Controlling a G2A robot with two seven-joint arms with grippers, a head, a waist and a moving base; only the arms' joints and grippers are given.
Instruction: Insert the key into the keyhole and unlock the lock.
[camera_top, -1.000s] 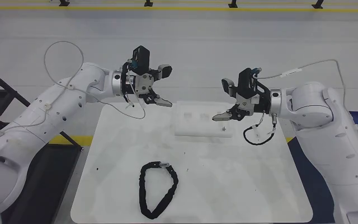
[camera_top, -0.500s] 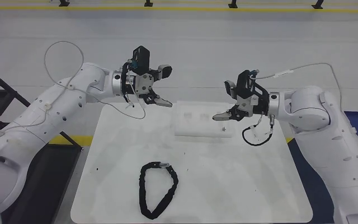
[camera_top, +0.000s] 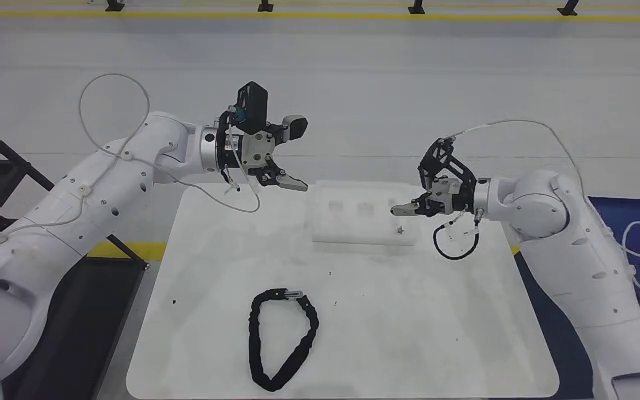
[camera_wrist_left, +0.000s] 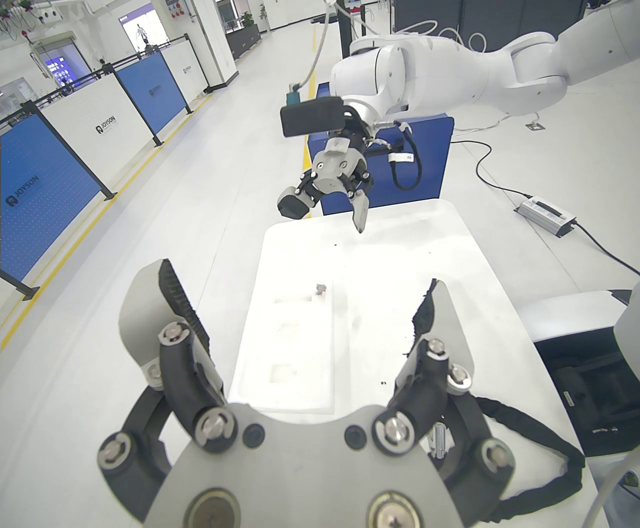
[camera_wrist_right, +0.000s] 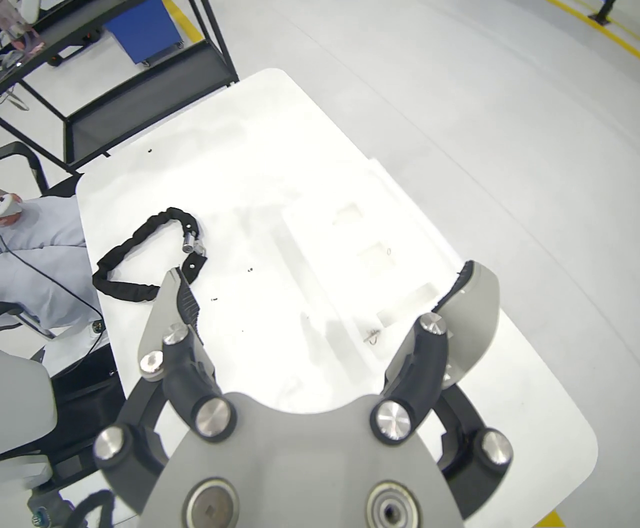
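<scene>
Left wrist view: likely key on tray; left gripper, right gripper splayed, empty

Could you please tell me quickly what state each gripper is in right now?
Left grey two-finger gripper: open, empty.
Right grey two-finger gripper: open, empty.

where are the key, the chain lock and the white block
key (camera_wrist_left: 320, 288): left wrist view, its upper end
chain lock (camera_top: 255, 340): top view, black sleeve of the loop
white block (camera_top: 350, 232): top view, bare top surface

The left gripper was wide open above the table. A small key sat on the white block, with the right gripper open beyond it.
</scene>
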